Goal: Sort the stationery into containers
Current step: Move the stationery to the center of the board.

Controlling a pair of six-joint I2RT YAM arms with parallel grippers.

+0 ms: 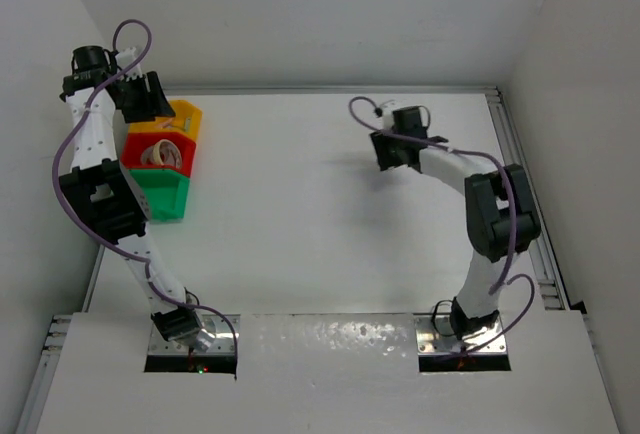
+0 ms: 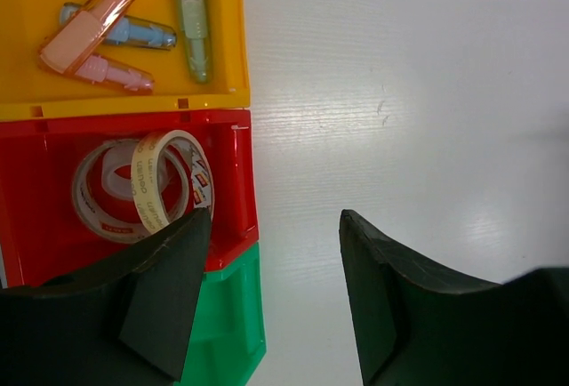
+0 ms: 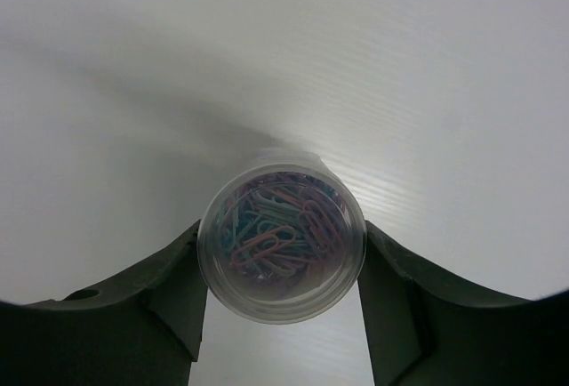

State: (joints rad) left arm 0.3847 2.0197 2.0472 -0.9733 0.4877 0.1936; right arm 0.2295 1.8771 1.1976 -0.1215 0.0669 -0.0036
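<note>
The green bin (image 2: 227, 333), just on the near side of the red bin (image 2: 36, 244), shows nothing inside, so I judge the clear tub of paper clips (image 3: 283, 257) belongs there. The tub is well to the right of the red bin, and the right gripper (image 3: 281, 230) presses one finger on each side of it. It should travel upright, pass clear of the left arm, and be set low before release.

There are three bins and one tub. The red bin holds overlapping tape rings (image 2: 147, 190), two or perhaps three. Behind it, the yellow bin (image 2: 27, 66) holds four small highlighter pens. The left gripper (image 2: 274, 221) hangs above the red bin's edge, about half open and holding nothing.
</note>
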